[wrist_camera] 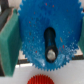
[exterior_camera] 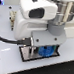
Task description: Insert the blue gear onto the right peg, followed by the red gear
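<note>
Gripper (exterior_camera: 43,49) clamped on blue gear (wrist_camera: 49,34), hub bore already around right peg (wrist_camera: 50,52) below fingers; red gear (wrist_camera: 43,80) waits just beside.

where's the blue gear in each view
Exterior view: the blue gear peeks out low in the picture, just below the end effector, over the grey plate.
Wrist view: it fills most of the picture, centre hole over a dark pin; the red gear shows at the frame edge.
Shared landmark: the plate with its black border.
</note>
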Controlling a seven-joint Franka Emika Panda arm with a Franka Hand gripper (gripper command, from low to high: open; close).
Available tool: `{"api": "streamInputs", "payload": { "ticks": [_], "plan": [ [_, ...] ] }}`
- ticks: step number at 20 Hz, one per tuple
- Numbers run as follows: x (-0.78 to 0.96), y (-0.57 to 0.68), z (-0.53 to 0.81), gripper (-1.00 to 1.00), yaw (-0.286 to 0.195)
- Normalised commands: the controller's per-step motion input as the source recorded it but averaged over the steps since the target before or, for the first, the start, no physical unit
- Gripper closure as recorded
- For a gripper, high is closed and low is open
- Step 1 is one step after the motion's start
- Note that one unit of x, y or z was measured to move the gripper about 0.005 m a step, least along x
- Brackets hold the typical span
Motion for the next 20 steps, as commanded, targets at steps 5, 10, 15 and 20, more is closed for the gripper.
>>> {"api": "streamInputs", "payload": {
  "ticks": [5,10,15,20],
  "plan": [
    [-0.10,0.09,0.36,-1.00,0.000],
    [-0.27,0.10,0.32,-1.00,0.000],
    [-0.41,0.16,0.12,-1.00,0.000],
    [-0.48,0.23,-0.02,-1.00,0.000]
  ]
}}
